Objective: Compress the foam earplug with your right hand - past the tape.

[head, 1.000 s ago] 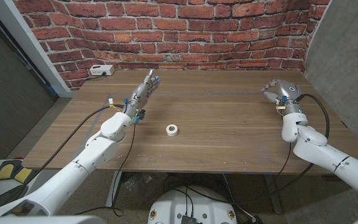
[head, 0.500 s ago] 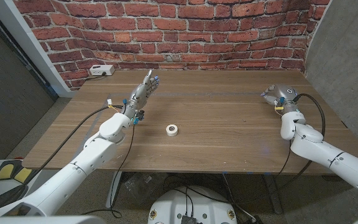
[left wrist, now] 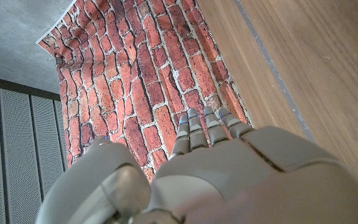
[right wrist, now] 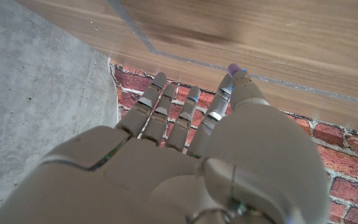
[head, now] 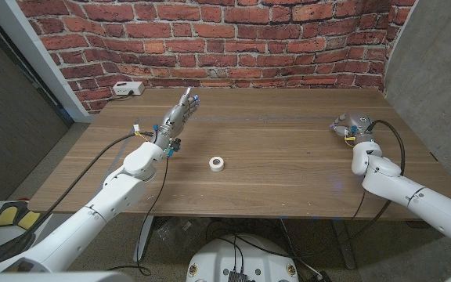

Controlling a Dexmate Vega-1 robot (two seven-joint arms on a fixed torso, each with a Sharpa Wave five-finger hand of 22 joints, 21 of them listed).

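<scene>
A small purple foam earplug (right wrist: 234,68) shows at the tips of my right hand (right wrist: 185,155), pinched between the thumb and a finger while the other fingers (right wrist: 149,99) reach out straight. In the head view my right hand (head: 351,125) sits low over the table's right side, near the grey tape line (head: 272,119) that runs across the wood. The earplug is too small to make out there. My left hand (head: 179,114) hovers over the table's left half with its fingers straight and nothing in it; its back (left wrist: 241,168) also shows in the left wrist view.
A white roll of tape (head: 217,163) lies in the middle of the wooden table (head: 272,172). A white power box (head: 128,88) sits at the back left by the brick wall (head: 233,39). A grey wall (head: 437,70) stands close on the right.
My right hand has dropped lower toward the table and drawn slightly nearer, its fingers less raised. The left hand and the tape roll have stayed put.
</scene>
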